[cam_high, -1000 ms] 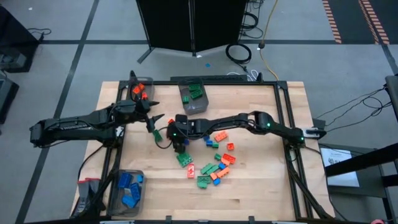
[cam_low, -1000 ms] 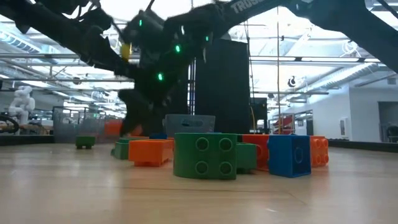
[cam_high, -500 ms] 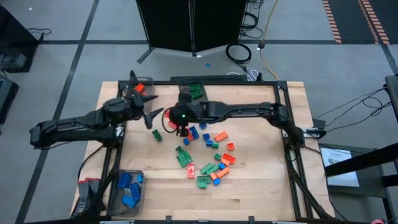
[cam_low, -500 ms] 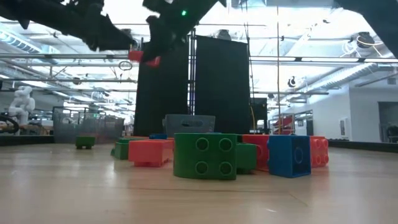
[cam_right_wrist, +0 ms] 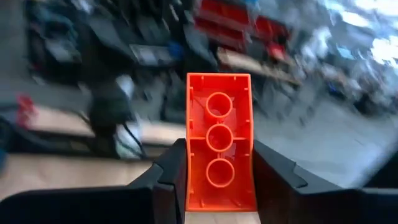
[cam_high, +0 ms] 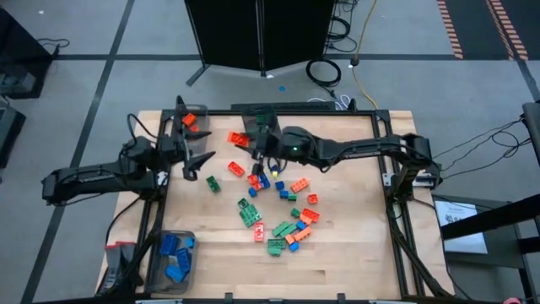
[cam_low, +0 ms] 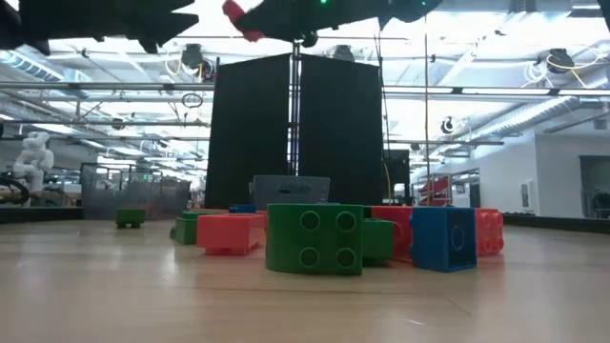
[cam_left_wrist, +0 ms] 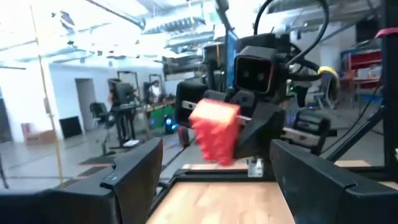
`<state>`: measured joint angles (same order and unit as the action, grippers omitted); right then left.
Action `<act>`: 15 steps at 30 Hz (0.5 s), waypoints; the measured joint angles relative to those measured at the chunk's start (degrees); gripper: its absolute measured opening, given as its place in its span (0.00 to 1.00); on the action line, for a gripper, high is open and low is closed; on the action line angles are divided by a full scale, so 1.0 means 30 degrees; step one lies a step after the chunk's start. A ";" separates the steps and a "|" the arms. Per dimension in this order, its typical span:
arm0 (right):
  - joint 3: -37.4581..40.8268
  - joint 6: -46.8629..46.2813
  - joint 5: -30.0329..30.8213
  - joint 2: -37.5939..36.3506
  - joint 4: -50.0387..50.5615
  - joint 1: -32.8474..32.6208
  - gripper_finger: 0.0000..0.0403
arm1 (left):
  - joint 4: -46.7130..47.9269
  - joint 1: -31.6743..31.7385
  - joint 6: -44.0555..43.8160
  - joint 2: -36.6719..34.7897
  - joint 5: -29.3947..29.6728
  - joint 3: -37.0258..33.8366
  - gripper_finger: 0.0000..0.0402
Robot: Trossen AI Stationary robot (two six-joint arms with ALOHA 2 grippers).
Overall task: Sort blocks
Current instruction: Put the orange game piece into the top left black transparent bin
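My right gripper (cam_high: 247, 140) reaches across from the table's right and is shut on an orange brick (cam_high: 238, 138), high above the far-left part of the table. The low view shows that brick (cam_low: 238, 11) near the ceiling line. My left gripper (cam_high: 201, 160) hovers open just left of it, facing it; its wrist view shows the orange brick (cam_left_wrist: 214, 127) ahead of its spread fingers. Loose orange, green and blue blocks (cam_high: 283, 215) lie flat on the table's middle, seen close up in the low view (cam_low: 315, 238). My right gripper pinches the orange brick between its two fingers on the two long side walls (cam_right_wrist: 189, 155). The hollow underside with its three tubes faces the wrist camera. The fingers come roughly level from the table's right. The brick is lifted clear and sticks out past the fingertips, tilted.
A bin with orange bricks (cam_high: 190, 121) stands at the far-left corner. A bin with green bricks (cam_high: 263, 127) sits at the far edge, partly under my right arm. A bin with blue bricks (cam_high: 173, 257) is at the near-left. A single green brick (cam_high: 213, 183) lies below my left gripper.
My right gripper, shut on the orange brick, has risen from the pile and moved toward the far edge, carrying the brick clear of the table. My left gripper has drawn back a little toward the left edge and risen, staying open.
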<state>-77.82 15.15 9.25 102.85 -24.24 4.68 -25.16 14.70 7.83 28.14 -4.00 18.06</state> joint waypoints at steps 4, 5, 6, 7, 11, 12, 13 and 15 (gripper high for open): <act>0.0214 -0.0249 -0.1820 0.0400 -0.1842 -0.0047 0.28 | -0.2108 -0.0089 -0.0006 0.0387 -0.0664 -0.0673 0.74; 0.0248 -0.0261 -0.2136 0.0440 -0.1961 -0.0039 0.28 | -0.2556 -0.0089 -0.0006 0.0535 -0.0932 -0.0772 0.74; 0.0254 -0.0261 -0.2475 0.0502 -0.2143 -0.0052 0.28 | -0.2795 -0.0089 -0.0009 0.0651 -0.1117 -0.0817 0.74; 0.0246 -0.0268 -0.2632 0.0660 -0.2608 -0.0076 0.28 | -0.2820 -0.0089 -0.0014 0.0784 -0.1179 -0.0831 0.74; 0.0233 -0.0261 -0.2725 0.0721 -0.3197 -0.0091 0.28 | -0.3417 -0.0089 -0.0301 0.1283 -0.1953 -0.0858 0.74; 0.0239 -0.0261 -0.2737 0.0721 -0.3387 -0.0091 0.28 | -0.3735 -0.0095 -0.0454 0.1396 -0.2178 -0.0858 0.74; 0.0233 -0.0261 -0.2894 0.0721 -0.3487 -0.0098 0.28 | -0.3825 -0.0106 -0.0472 0.1544 -0.2273 -0.0858 0.74; 0.0232 -0.0279 -0.3554 0.0721 -0.3788 -0.0091 0.28 | -0.4019 -0.0091 -0.0484 0.1837 -0.2291 -0.0858 0.74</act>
<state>-77.12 14.32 -1.41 105.01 -35.61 4.40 -37.22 14.43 6.38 33.65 -10.87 15.49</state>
